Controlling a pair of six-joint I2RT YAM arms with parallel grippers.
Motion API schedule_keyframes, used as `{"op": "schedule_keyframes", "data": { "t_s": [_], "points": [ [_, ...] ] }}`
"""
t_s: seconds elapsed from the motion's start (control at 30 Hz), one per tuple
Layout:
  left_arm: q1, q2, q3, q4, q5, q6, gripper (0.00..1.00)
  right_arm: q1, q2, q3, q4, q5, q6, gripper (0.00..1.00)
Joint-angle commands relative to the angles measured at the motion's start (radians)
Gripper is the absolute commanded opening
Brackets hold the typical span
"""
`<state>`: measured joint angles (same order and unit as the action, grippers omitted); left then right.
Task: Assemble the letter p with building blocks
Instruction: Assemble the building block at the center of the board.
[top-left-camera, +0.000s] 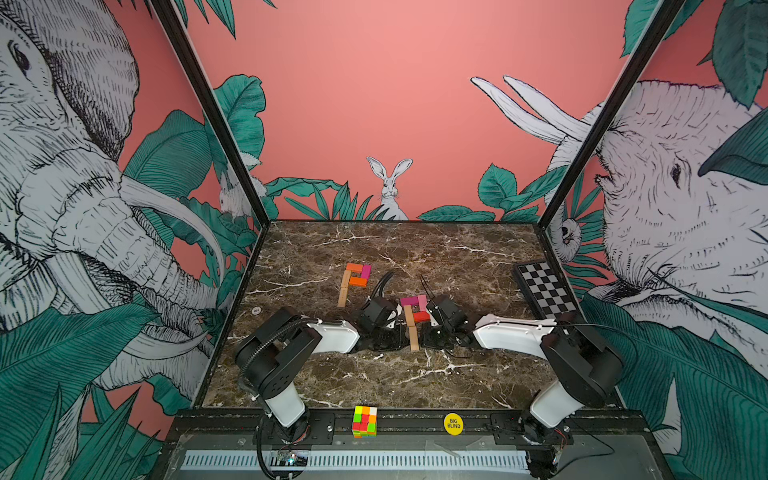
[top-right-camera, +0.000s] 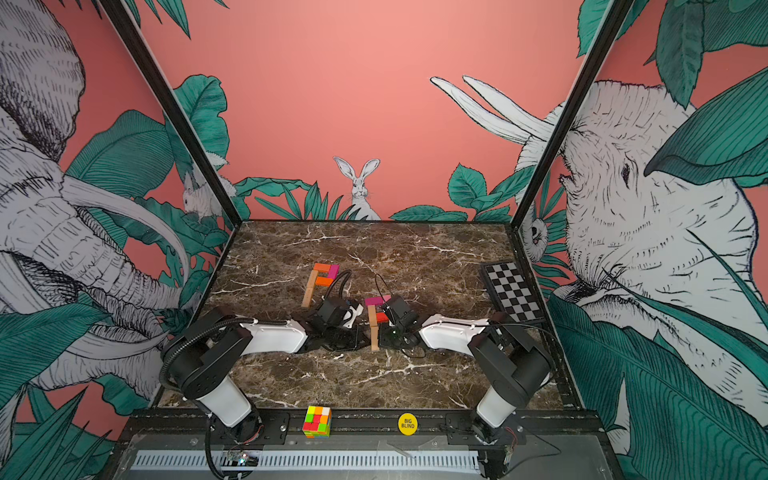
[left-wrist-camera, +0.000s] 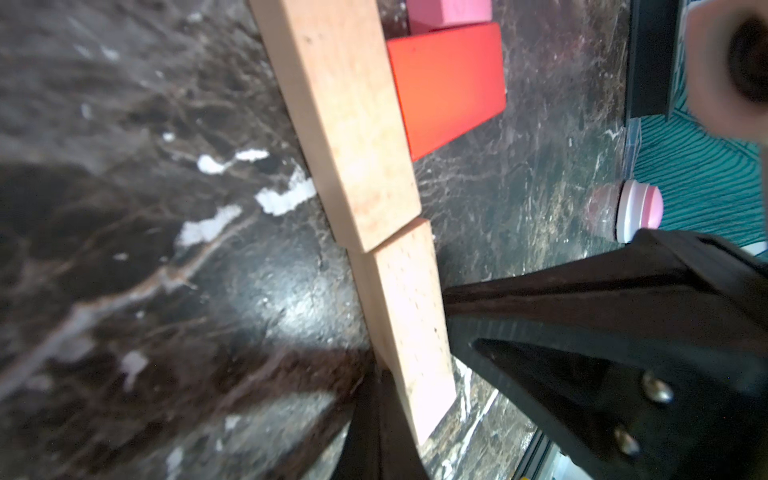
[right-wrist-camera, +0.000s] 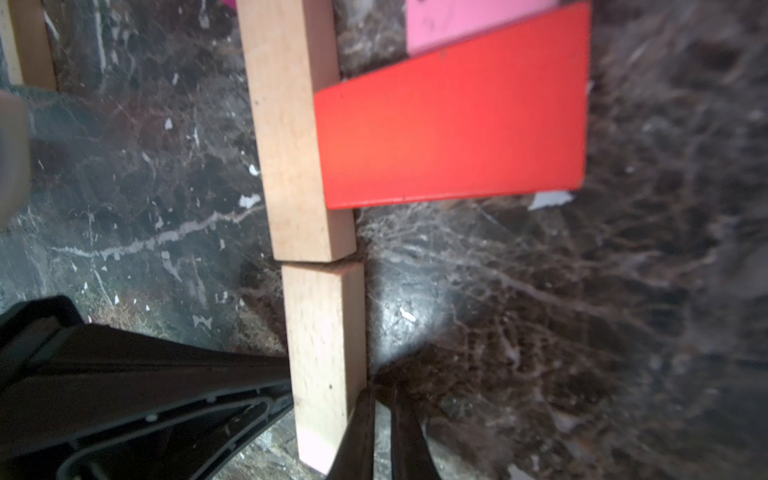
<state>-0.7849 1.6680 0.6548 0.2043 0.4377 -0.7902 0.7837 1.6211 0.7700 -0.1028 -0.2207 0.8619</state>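
Note:
Two groups of building blocks lie flat on the marble table in both top views. The far group (top-left-camera: 354, 279) holds tan, orange and magenta blocks. The near group has a magenta block (top-left-camera: 409, 300), a pink block (right-wrist-camera: 465, 20), a red block (right-wrist-camera: 453, 116) and two tan blocks end to end, the upper (right-wrist-camera: 291, 124) and the lower (top-left-camera: 414, 338). My left gripper (left-wrist-camera: 382, 436) is shut, its tips against one long side of the lower tan block (left-wrist-camera: 411, 324). Shut as well, my right gripper (right-wrist-camera: 382, 432) rests against the opposite side of that block (right-wrist-camera: 328, 353). Neither holds anything.
A folded chessboard (top-left-camera: 546, 291) lies at the right edge of the table. A multicoloured puzzle cube (top-left-camera: 365, 422) and a yellow "BIG BLIND" disc (top-left-camera: 453, 424) sit on the front rail. A small white disc (top-left-camera: 256, 310) lies near the left wall. Walls enclose three sides.

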Motion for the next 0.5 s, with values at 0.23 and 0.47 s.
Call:
{"op": "schedule_keyframes", "data": {
  "t_s": [0.23,0.47],
  "points": [
    [-0.005,-0.027,-0.029,-0.014,-0.021,-0.01,0.0,-0.018,0.055,0.069,-0.049,0.014,-0.041,0.11],
    [-0.005,-0.012,-0.024,-0.01,-0.013,-0.006,0.0,-0.019,0.066,0.078,-0.051,0.013,-0.041,0.11]
  ]
}}
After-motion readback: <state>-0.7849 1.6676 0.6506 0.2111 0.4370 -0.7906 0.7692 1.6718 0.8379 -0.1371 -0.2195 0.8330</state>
